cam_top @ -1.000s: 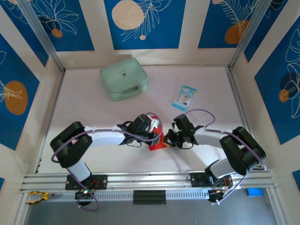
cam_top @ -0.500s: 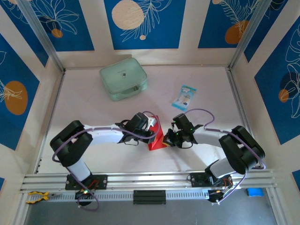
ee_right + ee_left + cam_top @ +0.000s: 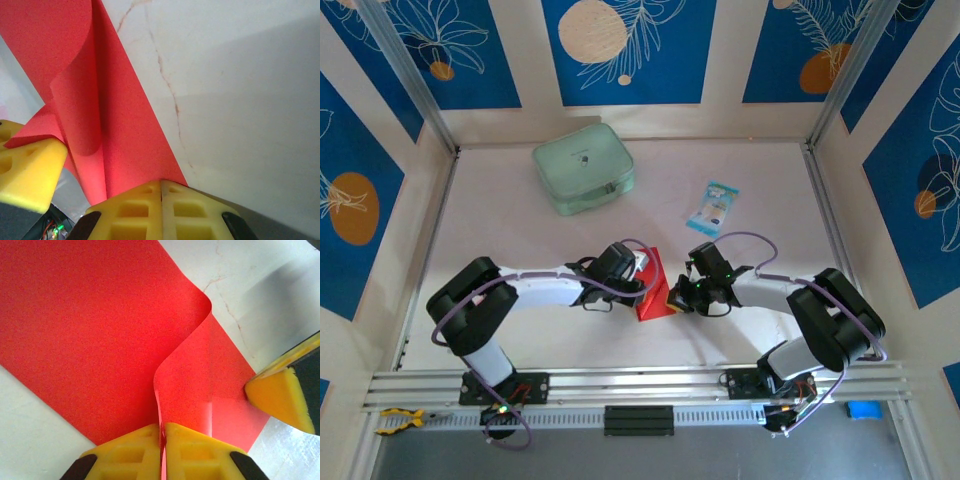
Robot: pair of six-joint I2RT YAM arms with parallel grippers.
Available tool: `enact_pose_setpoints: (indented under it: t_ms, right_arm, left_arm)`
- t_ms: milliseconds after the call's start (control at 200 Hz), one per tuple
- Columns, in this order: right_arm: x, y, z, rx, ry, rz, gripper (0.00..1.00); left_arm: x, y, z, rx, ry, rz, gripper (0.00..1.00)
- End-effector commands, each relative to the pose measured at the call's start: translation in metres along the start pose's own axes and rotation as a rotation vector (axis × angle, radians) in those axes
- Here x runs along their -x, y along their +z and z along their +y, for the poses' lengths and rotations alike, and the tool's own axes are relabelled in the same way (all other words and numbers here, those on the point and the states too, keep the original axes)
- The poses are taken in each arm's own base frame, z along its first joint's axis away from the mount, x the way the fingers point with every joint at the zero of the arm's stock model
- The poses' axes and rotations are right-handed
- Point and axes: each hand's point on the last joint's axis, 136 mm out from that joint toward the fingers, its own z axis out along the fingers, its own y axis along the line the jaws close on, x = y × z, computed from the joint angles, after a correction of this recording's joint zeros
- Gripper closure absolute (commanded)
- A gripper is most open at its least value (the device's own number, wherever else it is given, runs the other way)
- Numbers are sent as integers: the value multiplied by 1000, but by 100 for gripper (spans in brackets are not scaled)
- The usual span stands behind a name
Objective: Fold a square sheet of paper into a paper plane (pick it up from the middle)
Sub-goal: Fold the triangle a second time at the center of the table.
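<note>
Altogether one red sheet (image 3: 650,295), one pouch (image 3: 583,167), one packet (image 3: 712,207)

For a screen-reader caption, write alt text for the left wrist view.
The yellow left fingers are shut on a raised fold of the square sheet of paper, which curls up from the pale table. At the right, the tip of a right finger meets the sheet's edge.
</note>
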Motion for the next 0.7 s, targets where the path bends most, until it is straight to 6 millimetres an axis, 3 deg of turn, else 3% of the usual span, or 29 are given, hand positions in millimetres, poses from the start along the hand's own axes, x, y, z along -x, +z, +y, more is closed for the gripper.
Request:
enact_pose_setpoints:
  t_ms: [0,695]
  right_arm:
    - [-8,3,-14,-64,34,34,96]
    - [-9,3,-14,-70,31,38,96]
  left_arm:
    - [-4,-2,13,48,16,11,90]
    - [5,1,13,70,49,3,87]
